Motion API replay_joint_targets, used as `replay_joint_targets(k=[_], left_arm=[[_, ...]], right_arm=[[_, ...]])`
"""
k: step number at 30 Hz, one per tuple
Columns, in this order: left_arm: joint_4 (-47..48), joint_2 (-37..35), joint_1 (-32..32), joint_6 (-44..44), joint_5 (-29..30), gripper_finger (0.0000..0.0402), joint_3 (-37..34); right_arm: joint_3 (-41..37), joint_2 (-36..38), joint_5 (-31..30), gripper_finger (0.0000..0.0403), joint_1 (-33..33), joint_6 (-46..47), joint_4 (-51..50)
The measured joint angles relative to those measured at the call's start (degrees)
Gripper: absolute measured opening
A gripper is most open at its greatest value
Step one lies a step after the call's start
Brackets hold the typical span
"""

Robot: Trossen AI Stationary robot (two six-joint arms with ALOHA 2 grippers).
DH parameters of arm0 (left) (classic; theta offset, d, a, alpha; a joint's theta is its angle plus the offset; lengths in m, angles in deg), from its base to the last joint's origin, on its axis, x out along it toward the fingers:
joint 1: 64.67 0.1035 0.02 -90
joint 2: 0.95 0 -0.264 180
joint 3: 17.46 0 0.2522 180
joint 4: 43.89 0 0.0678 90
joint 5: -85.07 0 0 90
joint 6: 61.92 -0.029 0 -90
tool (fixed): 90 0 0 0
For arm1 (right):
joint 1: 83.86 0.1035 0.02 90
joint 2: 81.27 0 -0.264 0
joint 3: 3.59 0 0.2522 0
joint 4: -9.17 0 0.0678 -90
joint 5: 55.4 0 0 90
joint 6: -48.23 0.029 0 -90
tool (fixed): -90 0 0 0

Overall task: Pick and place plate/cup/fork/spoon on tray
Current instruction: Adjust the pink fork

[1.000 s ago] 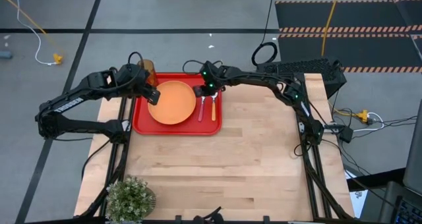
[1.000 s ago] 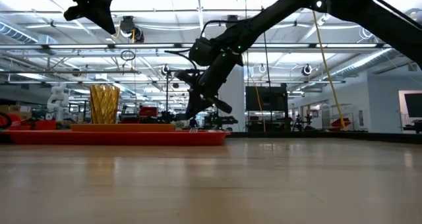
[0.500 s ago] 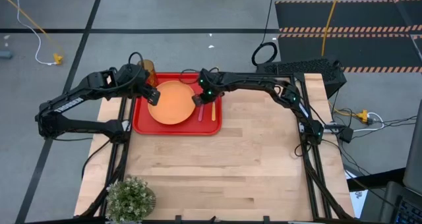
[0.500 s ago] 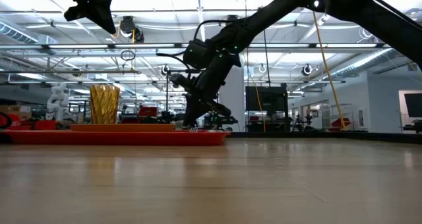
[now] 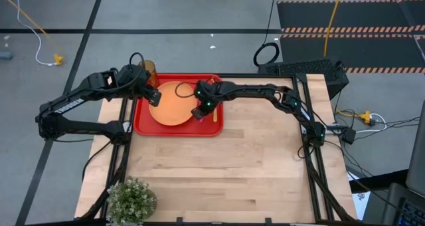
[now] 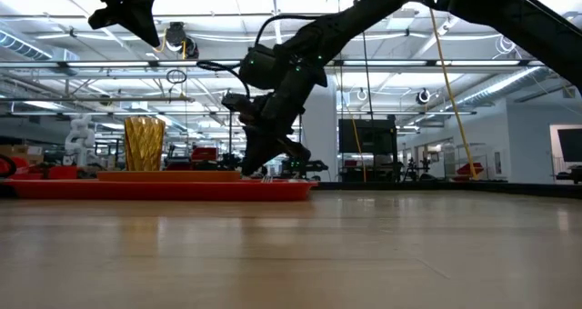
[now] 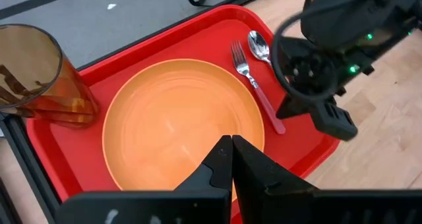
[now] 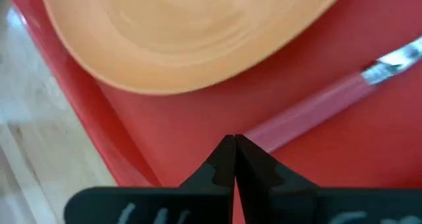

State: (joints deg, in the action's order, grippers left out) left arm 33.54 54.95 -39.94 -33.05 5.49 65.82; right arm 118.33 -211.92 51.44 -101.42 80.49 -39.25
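The red tray [image 5: 141, 123] lies at the table's far left. On it rest the orange plate [image 5: 171, 105], the amber cup [image 5: 149, 68] upright at its far left corner, the pink-handled fork [image 7: 254, 85] and the spoon [image 5: 214, 113] at its right side. My left gripper [image 5: 154, 96] is shut and empty, high above the plate's left edge; it also shows in the low view [image 6: 136, 18]. My right gripper [image 5: 197, 113] is shut, low over the tray between plate and fork, its tips [image 8: 234, 141] at the fork handle's free end. My right gripper points down at a slant from the table's far right side. Its shut fingertips stand right at the free end of the fork's pink handle [image 8: 260, 132]. I cannot tell whether they touch it. The fork lies flat on the tray.
A potted green plant [image 5: 131, 199] stands at the near left corner. Bare wooden tabletop [image 5: 232, 166] spreads near and right of the tray. A dark box [image 5: 305, 70] sits at the far right edge.
My right gripper has gone from the tray's far edge toward the table's near edge and a little left, along the fork, and down close to the tray. It stays shut.
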Motion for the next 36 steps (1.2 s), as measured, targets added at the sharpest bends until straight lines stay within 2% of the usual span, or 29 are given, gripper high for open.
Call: replay_joint_targets(k=[11,22,26,36], left_arm=[[0.0,0.0,0.0,-0.3,0.0,0.0005,0.0],[0.0,0.0,0.0,0.2,-0.6,0.0005,0.0],[0.0,0.0,0.0,0.2,-2.5,0.0005,0.0],[0.0,0.0,0.0,-1.4,-2.9,0.0005,0.0]], right_arm=[[-0.1,0.0,-1.6,0.0,2.9,-0.6,0.3],[-6.2,0.1,-1.2,0.0,3.0,3.4,6.5],[-6.2,0.1,-1.6,0.0,3.0,3.9,6.3],[-6.3,0.1,-1.7,0.0,2.8,4.6,3.5]])
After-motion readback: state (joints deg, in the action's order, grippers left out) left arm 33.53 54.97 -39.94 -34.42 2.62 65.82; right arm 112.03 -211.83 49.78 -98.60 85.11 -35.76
